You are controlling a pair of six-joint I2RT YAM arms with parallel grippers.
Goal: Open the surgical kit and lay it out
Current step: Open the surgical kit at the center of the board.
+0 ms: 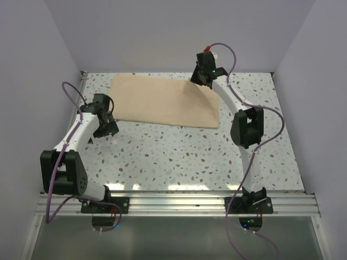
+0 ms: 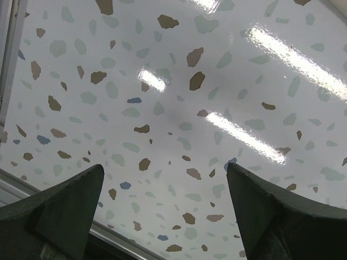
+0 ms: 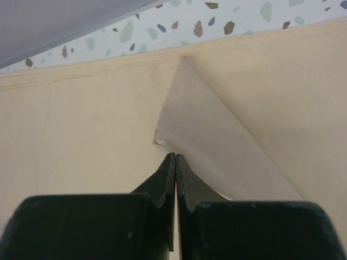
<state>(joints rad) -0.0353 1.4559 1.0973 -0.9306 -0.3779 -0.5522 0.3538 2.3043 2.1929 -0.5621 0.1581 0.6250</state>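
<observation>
The beige cloth wrap (image 1: pixel 162 103) of the surgical kit lies folded at the back of the table. My right gripper (image 1: pixel 197 81) is shut on a corner flap of the wrap and holds it lifted, so the cloth tents up at its right back corner. In the right wrist view the jaws (image 3: pixel 175 156) are pressed together on the tip of the pale flap (image 3: pixel 217 146) above the rest of the wrap (image 3: pixel 81 124). My left gripper (image 1: pixel 104 129) is open and empty just left of the wrap, over bare table (image 2: pixel 164 165). The steel tray, scissors and tweezers are hidden.
The speckled tabletop (image 1: pixel 179 157) stretches in front of the wrap. Grey walls close in the back and both sides. A metal rail (image 1: pixel 179 203) runs along the near edge at the arm bases.
</observation>
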